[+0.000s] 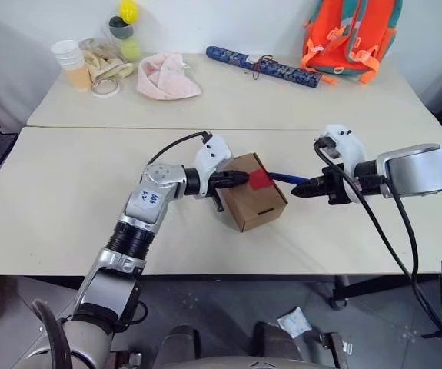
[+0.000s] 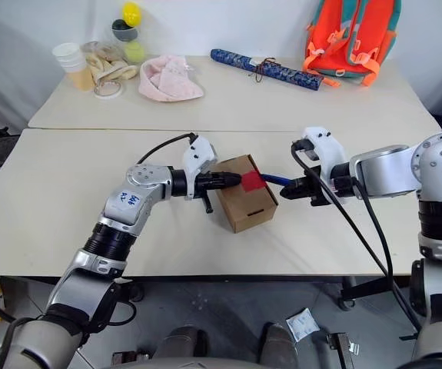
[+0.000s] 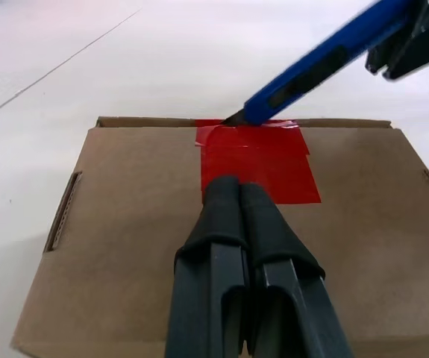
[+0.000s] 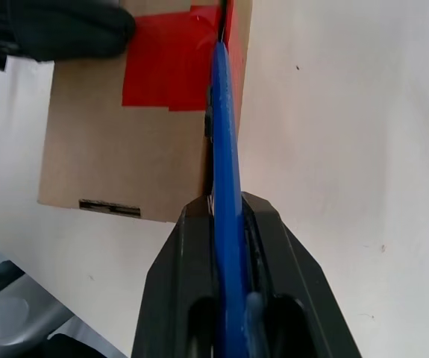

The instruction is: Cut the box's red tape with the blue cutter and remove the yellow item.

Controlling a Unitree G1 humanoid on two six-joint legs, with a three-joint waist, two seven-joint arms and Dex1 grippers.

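Now the right pincer [image 1: 301, 188] is clamping the blue cutter [image 3: 326, 63], touching the red tape [image 3: 255, 160] at the box [image 1: 255, 204] edge at 12 o'clock; left pincer [image 1: 240, 178], closed empty, is pressing the top; cutting and the yellow item are remaining.

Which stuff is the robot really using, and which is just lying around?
Using: box, red tape, blue cutter, left hand pressing on the box, right hand holding the cutter.

Lying around: backpack, blue roll, pink cloth, cups, balls.
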